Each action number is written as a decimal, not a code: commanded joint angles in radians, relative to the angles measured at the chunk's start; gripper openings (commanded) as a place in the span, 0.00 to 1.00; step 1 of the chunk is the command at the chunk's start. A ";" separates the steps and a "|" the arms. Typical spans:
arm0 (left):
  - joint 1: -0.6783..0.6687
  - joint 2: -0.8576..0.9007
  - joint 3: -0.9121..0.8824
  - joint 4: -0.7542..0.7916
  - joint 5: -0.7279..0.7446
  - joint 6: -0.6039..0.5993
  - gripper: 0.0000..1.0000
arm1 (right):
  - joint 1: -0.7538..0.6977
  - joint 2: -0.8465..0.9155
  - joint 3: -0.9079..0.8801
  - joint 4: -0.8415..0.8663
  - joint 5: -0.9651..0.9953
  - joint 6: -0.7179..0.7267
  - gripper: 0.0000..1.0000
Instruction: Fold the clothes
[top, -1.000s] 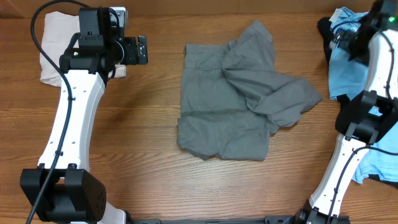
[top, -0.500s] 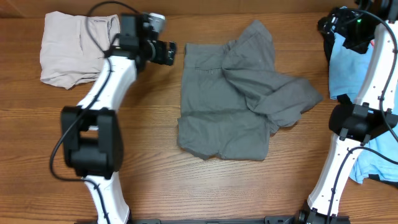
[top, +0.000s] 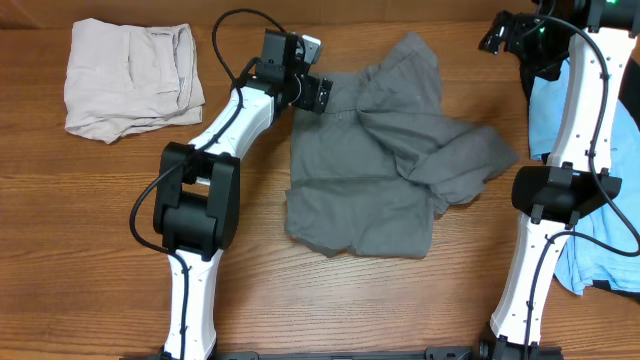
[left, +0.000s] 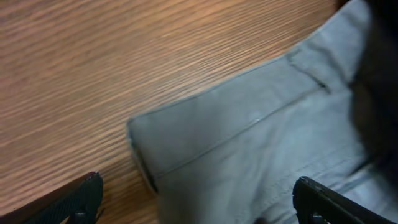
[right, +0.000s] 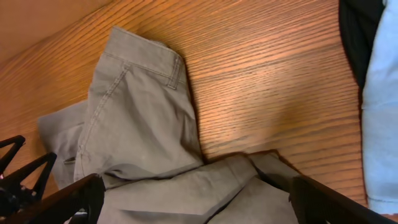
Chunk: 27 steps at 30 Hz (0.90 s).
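The mid-grey shorts (top: 365, 175) lie crumpled in the middle of the table, with one leg folded across to the right. My left gripper (top: 318, 92) is open and hovers over their upper left waistband corner (left: 249, 143); its fingers (left: 200, 210) straddle the fabric edge and hold nothing. My right gripper (top: 497, 33) is open and empty, high above the table at the back right. In the right wrist view the shorts (right: 149, 124) lie below its spread fingers (right: 199, 214).
A folded beige garment (top: 125, 75) lies at the back left. Light blue clothes (top: 552, 110) and a black garment (top: 528, 52) are piled at the right edge, also in the right wrist view (right: 382, 118). Bare wood table (top: 240, 230) surrounds the shorts.
My left gripper has swung right from the beige garment to the shorts' upper left corner. My right gripper has moved left and back from over the blue pile.
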 joint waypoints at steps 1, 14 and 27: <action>-0.002 0.042 0.030 0.004 -0.028 -0.037 1.00 | -0.005 -0.016 0.018 0.001 0.005 -0.001 0.99; -0.038 0.119 0.030 0.125 -0.010 -0.148 0.16 | -0.005 -0.016 0.018 0.001 0.000 0.005 0.91; 0.034 -0.251 0.076 -0.084 -0.050 -0.174 0.04 | 0.005 -0.016 0.018 0.001 -0.119 0.006 0.81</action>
